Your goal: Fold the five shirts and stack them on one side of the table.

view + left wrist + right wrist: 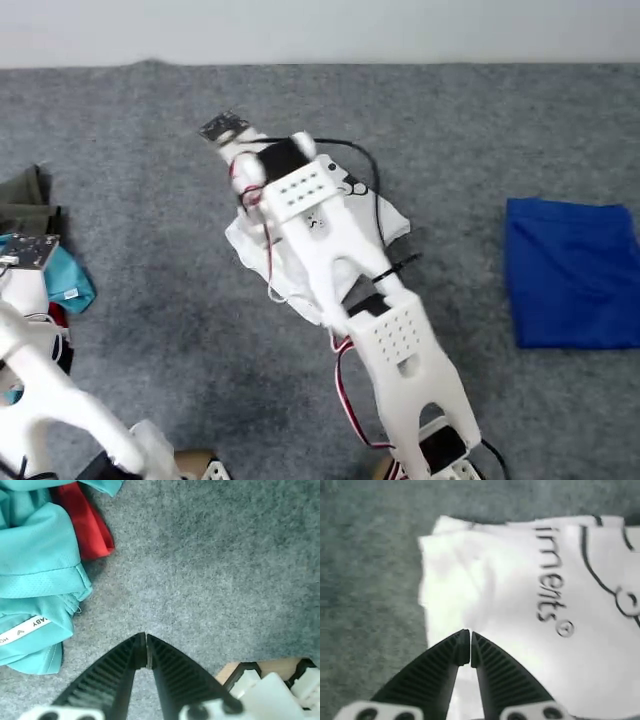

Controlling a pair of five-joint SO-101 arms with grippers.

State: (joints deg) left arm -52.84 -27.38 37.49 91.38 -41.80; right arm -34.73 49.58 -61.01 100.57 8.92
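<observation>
**A:** From above, where is the right arm (pixel 320 225)?
**B:** Stretched over the white shirt (pixel 392 222). The folded blue shirt (pixel 570 272) lies well apart from it.
**A:** And the left wrist view?
**B:** The left claw (pixel 146 649) is pinched together and empty over the grey table cover (pixel 225 580). The teal shirt (pixel 40 575) and red shirt (pixel 85 525) lie ahead of its tips, off to one side.
**A:** The right wrist view?
**B:** The right claw (pixel 470 647) is closed too, its tips over the white shirt near its edge; I cannot tell whether they touch
</observation>
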